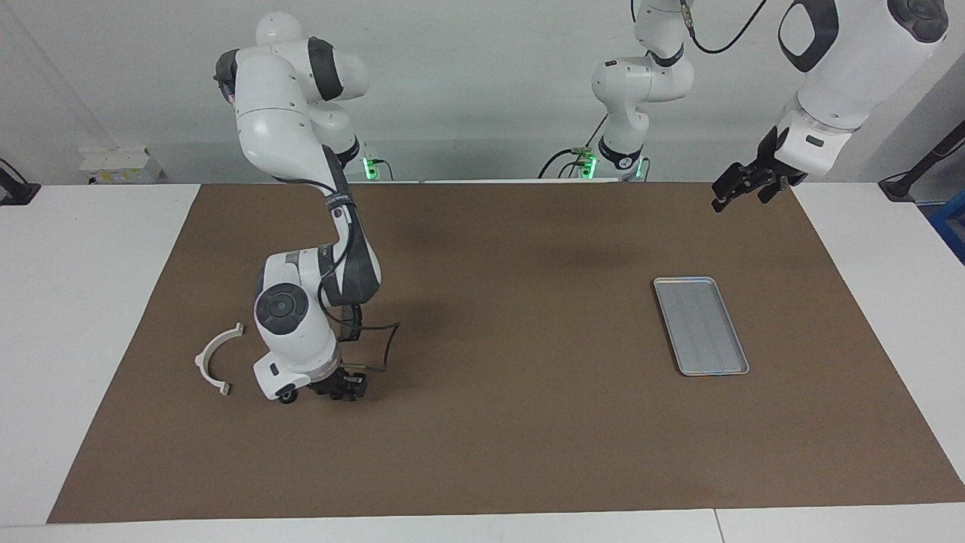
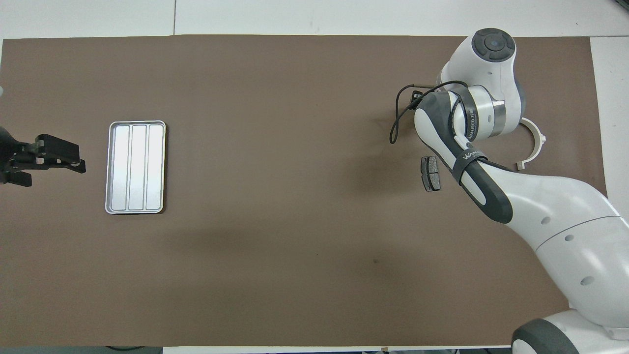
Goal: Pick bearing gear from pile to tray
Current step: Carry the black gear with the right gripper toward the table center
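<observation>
My right arm reaches out from my base and folds steeply down at the elbow, its forearm dropping toward the table. The wrist is bent low, with a black cable looping beside it. My right gripper [image 1: 343, 388] sits right down at the mat, tucked under the wrist, and from above the wrist hides most of it. I cannot tell how its fingers stand.

My left arm waits, raised at its own end of the table. My left gripper [image 1: 737, 188] hangs in the air, tilted downward, its fingers spread apart [image 2: 59, 157].
</observation>
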You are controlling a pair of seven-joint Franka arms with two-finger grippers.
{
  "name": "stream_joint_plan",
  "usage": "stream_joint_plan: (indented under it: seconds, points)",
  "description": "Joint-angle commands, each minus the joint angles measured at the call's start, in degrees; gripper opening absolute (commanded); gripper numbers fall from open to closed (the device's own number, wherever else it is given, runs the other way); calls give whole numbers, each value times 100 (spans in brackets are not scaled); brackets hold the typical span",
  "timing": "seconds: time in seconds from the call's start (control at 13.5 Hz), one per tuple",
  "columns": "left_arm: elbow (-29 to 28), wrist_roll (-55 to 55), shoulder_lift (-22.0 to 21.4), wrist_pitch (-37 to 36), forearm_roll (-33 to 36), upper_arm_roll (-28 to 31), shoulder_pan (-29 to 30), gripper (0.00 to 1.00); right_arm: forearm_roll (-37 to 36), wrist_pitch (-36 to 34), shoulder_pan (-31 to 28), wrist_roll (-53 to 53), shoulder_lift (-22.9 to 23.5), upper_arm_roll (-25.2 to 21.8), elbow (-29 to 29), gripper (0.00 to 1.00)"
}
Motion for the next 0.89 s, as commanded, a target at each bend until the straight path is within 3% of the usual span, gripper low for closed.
stream_joint_plan:
  seconds: [0.0, 0.15, 0.37, 0.52, 0.82]
  points:
    - [-17, -13, -33, -62, 52, -24, 10, 100, 85, -35, -55, 108, 4, 23, -56, 59]
    - [-17, -13, -33, -62, 52, -24, 10, 100, 86, -9, -81, 108, 4, 23, -56, 37]
    - [-17, -13, -33, -62, 52, -24, 10, 100, 86, 17, -99, 108, 4, 32, -92, 19]
    - [-17, -13, -33, -62, 52, -24, 10, 100, 94, 17, -108, 100, 4, 32, -100, 0]
    - [-17, -13, -33, -62, 52, -24, 10, 100, 16, -350, -99, 91, -127, 23, -21, 0]
